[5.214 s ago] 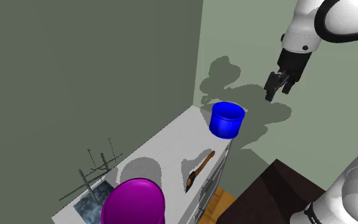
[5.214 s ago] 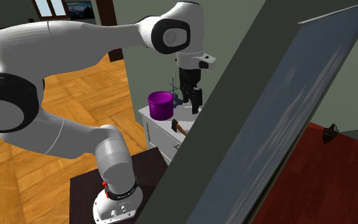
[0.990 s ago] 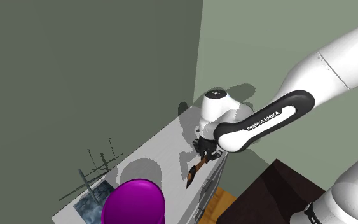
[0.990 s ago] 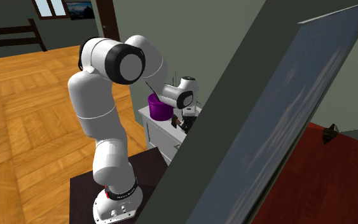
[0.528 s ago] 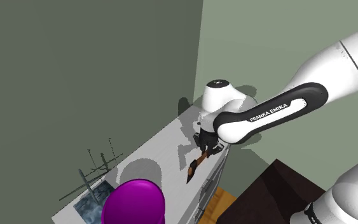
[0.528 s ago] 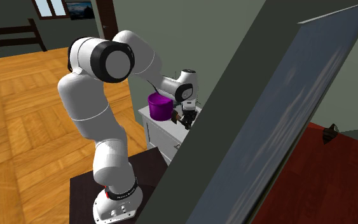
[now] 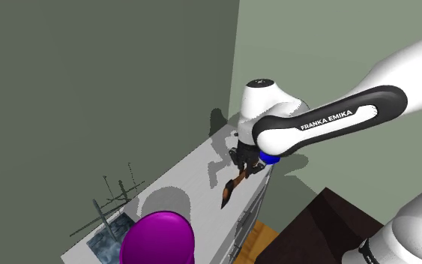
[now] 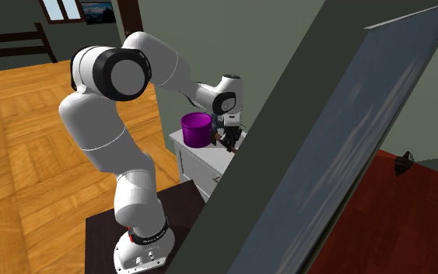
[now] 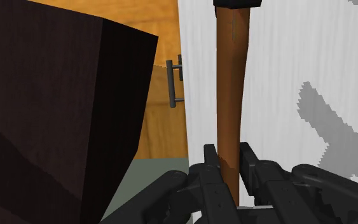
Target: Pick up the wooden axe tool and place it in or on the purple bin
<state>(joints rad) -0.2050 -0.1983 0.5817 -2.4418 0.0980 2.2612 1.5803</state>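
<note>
Grey-green walls back the white tabletop [image 7: 183, 176], where I see the jaws pinching the brown wooden handle of the axe [image 9: 231, 89] near its butt end, one black finger on each side. From the shoulder view, its dark head tilts down toward the tabletop's front edge; I cannot tell whether it touches. Well apart, the purple bin [image 7: 157, 234] stands at that view's lower edge.

Five seconds ago the claw [image 7: 245, 166] hung open, high above the surface [image 7: 179, 180], and the axe [image 7: 231, 189] lay flat on it. Since then the claw has come down and clasped the handle, and the axe now hangs tilted over the surface, head lowest.
</note>
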